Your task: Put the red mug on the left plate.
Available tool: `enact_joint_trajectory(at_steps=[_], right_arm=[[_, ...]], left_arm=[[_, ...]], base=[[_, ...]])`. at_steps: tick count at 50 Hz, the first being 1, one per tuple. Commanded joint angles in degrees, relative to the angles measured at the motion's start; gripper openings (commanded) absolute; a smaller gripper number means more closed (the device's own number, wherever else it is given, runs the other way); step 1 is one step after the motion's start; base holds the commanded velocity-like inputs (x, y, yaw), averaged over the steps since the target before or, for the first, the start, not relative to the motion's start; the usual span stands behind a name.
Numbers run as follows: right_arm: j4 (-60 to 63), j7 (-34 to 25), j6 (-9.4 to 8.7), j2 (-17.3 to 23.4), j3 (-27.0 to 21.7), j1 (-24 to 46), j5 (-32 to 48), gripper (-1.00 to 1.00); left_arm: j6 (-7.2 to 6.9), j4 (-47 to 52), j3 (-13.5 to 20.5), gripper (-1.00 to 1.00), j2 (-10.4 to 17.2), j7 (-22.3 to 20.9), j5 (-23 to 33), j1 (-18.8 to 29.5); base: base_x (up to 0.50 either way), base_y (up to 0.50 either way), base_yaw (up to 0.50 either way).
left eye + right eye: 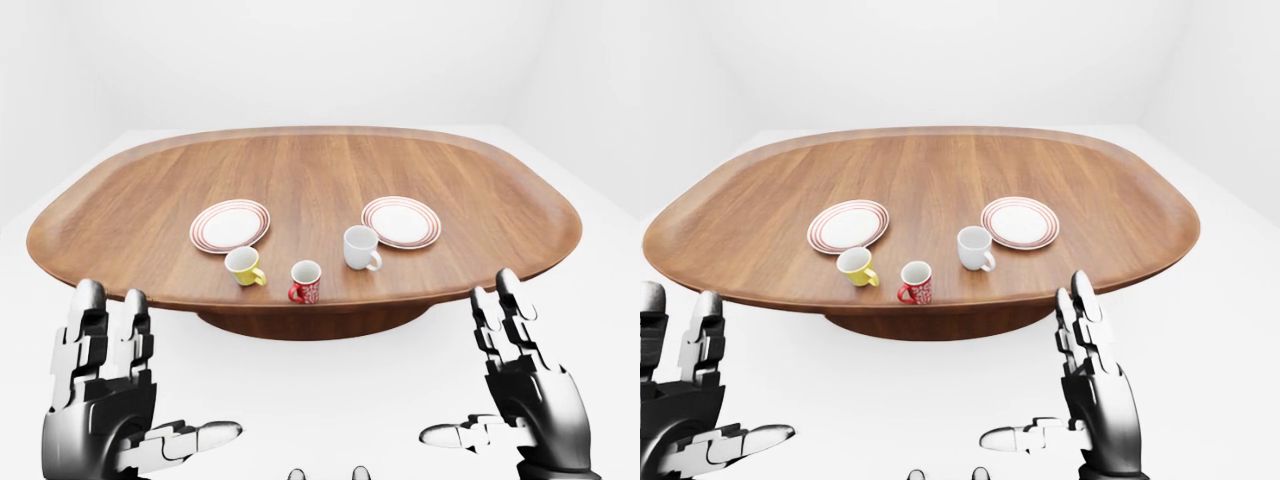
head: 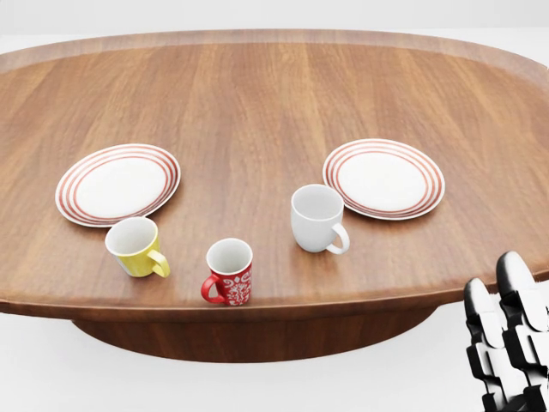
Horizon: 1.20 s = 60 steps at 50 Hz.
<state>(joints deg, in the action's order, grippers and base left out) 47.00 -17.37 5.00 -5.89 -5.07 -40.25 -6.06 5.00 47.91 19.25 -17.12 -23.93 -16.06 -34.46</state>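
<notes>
The red mug (image 2: pixel 229 273) with a white pattern stands upright near the bottom edge of the wooden table (image 2: pixel 257 103), its handle to the left. The left plate (image 2: pixel 117 184), white with red rings, lies up and to the left of it. My left hand (image 1: pixel 130 400) is open and empty, below the table edge at the bottom left of the left-eye view. My right hand (image 1: pixel 510 390) is open and empty at the bottom right, also short of the table. In the head view only the right hand's fingertips (image 2: pixel 506 335) show.
A yellow mug (image 2: pixel 135 247) stands between the red mug and the left plate. A white mug (image 2: pixel 315 219) stands right of the red mug. A second ringed plate (image 2: pixel 383 178) lies at the right. The table's near rim runs just below the mugs.
</notes>
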Motion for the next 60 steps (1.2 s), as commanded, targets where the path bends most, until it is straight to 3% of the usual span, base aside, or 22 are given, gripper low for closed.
enact_joint_trajectory(at_steps=[1, 23, 60], right_arm=[[1.26, -0.67, 0.0, -1.38, -1.16, -0.91, 0.46, 1.0], [2.26, -1.49, 0.0, -1.96, -1.4, -1.29, 0.64, 1.0], [0.41, -1.39, 0.0, -1.09, 0.13, -2.98, 0.9, 1.0]], left_arm=[[0.0, 1.52, 1.89, 1.0, -2.32, -2.8, -0.55, -0.4], [0.0, 1.09, -0.27, 1.0, -1.63, -2.82, 1.22, -1.07], [0.0, 1.17, -0.28, 1.0, -1.14, -2.47, 0.56, -1.1]], base=[[0.09, 0.5, 0.0], [0.08, 0.5, 0.0], [0.08, 0.5, 0.0]])
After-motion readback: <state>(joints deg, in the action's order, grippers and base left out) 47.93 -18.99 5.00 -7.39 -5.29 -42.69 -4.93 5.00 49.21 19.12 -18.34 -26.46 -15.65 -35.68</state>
